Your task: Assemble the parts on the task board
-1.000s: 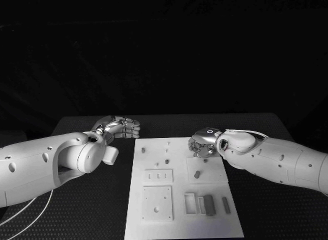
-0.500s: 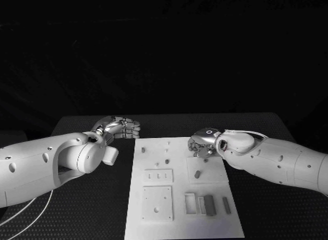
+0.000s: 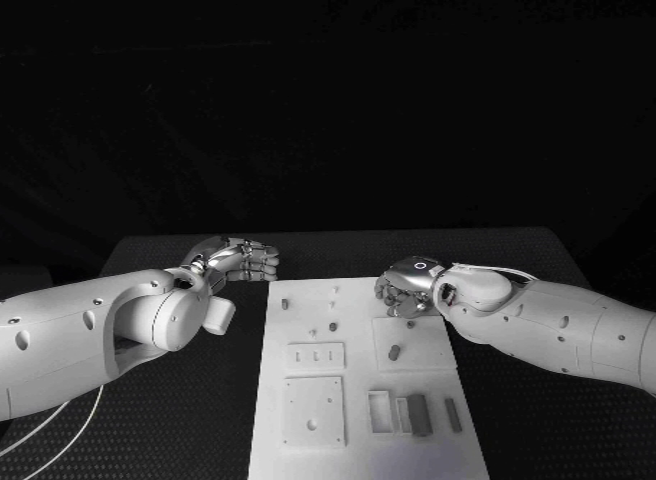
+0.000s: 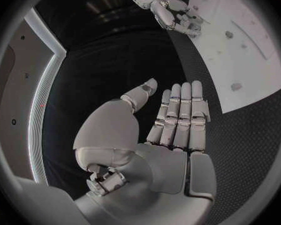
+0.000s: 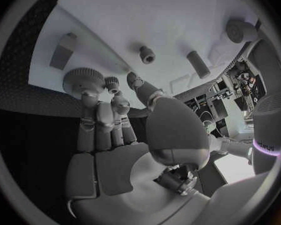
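On the black desk point(image 3: 170, 420) the white task board point(image 3: 360, 385) lies between the two arms. Several parts stand seated in its far half; a few loose bars point(image 3: 419, 413) lie beside a frame near its close right corner, so assembly looks partly done. Right hand point(image 3: 405, 287) is down at the board's far right edge, fingers point(image 5: 103, 112) curled by a gear point(image 5: 83, 80); whether they grip it I cannot tell. Left hand point(image 3: 239, 258) rests off-board, fingers point(image 4: 181, 110) straight, pressed together, empty.
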Action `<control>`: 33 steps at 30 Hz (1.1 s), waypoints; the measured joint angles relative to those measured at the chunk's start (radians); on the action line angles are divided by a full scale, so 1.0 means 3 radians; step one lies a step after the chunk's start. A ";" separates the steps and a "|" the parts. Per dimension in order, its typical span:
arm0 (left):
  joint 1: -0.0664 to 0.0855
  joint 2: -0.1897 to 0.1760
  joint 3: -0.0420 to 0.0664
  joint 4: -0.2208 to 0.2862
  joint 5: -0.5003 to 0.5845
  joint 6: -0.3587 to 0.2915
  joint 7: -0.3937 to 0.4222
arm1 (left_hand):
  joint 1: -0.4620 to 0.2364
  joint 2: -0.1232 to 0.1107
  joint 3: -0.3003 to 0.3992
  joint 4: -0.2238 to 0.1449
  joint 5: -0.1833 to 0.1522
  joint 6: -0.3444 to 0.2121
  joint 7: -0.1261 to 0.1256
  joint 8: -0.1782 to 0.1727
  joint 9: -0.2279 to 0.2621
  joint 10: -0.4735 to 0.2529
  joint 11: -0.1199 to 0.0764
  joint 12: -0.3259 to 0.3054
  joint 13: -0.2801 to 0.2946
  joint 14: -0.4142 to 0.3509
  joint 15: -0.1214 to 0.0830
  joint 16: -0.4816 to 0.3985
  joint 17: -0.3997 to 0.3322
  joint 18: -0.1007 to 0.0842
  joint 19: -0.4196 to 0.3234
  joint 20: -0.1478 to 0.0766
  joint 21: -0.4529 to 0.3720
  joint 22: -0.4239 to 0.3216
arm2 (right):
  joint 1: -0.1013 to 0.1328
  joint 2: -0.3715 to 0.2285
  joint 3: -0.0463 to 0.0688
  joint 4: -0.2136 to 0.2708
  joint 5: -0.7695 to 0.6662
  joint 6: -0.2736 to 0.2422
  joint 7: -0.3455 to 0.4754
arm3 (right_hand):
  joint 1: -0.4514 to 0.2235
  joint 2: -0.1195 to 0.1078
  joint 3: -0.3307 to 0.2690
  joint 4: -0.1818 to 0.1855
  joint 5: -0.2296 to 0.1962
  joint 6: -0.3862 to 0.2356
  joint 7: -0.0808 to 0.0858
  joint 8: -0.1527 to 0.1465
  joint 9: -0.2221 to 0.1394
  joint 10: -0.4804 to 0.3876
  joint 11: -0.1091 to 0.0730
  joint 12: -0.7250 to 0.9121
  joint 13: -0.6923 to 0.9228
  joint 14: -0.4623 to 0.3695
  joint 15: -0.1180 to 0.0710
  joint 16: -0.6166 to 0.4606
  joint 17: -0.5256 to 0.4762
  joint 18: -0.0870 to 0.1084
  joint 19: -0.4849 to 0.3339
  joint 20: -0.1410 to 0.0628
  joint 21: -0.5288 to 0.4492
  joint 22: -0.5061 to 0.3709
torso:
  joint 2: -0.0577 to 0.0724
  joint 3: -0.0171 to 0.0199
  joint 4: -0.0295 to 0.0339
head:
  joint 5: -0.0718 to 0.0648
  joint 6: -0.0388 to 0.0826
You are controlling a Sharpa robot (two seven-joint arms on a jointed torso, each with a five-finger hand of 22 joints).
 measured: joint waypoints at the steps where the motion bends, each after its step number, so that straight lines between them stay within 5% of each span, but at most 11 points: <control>1: 0.0000 0.0000 0.0000 -0.0001 0.0000 0.0001 0.0000 | 0.0000 0.0000 0.0000 0.0000 0.0000 0.0000 0.0000 0.0000 0.0000 0.0000 0.0000 0.0000 0.0000 0.0000 0.0000 0.0000 0.0000 0.0000 0.0000 0.0000 0.0000 0.0000 | 0.0002 -0.0004 0.0000 -0.0001 -0.0004 -0.0005 -0.0005 | 0.0000 0.0000 0.0000 0.0000 0.0000 0.0000 0.0000 0.0000 0.0000 0.0000 0.0000 0.0000 0.0001 0.0000 0.0000 0.0000 0.0000 0.0000 0.0000 0.0000 0.0000 0.0000 | 0.0001 0.0000 0.0000 | -0.0001 0.0002; 12: 0.0000 0.0002 0.0000 -0.0018 0.0000 0.0007 -0.0005 | 0.0000 0.0000 0.0000 0.0000 0.0000 0.0000 0.0000 0.0000 0.0000 0.0000 0.0000 -0.0013 0.0000 -0.0010 0.0010 -0.0013 0.0003 -0.0001 -0.0012 0.0012 0.0000 0.0003 | 0.0006 -0.0033 0.0001 -0.0017 -0.0039 -0.0009 -0.0029 | 0.0018 -0.0009 0.0028 -0.0009 0.0000 -0.0008 -0.0004 0.0000 0.0000 -0.0019 0.0003 0.0000 0.0003 -0.0004 0.0004 0.0015 -0.0015 0.0000 -0.0001 0.0001 0.0013 0.0000 | 0.0012 0.0003 -0.0002 | -0.0007 0.0016; 33: 0.0001 0.0011 0.0001 -0.0025 0.0000 0.0026 -0.0014 | -0.0004 -0.0004 0.0000 0.0000 0.0000 -0.0009 0.0009 0.0000 -0.0003 -0.0012 0.0012 -0.0013 -0.0001 -0.0010 0.0010 -0.0025 0.0006 -0.0003 -0.0012 0.0012 0.0000 0.0005 | 0.0014 0.0008 0.0003 -0.0088 -0.0056 0.0015 -0.0022 | 0.0096 0.0222 0.0037 -0.0019 0.0000 0.0034 -0.0046 0.0020 0.0001 -0.0022 0.0000 0.0000 0.0003 -0.0006 0.0005 0.0027 -0.0048 -0.0001 -0.0005 0.0007 0.0026 0.0000 | 0.0020 0.0004 0.0003 | -0.0022 0.0022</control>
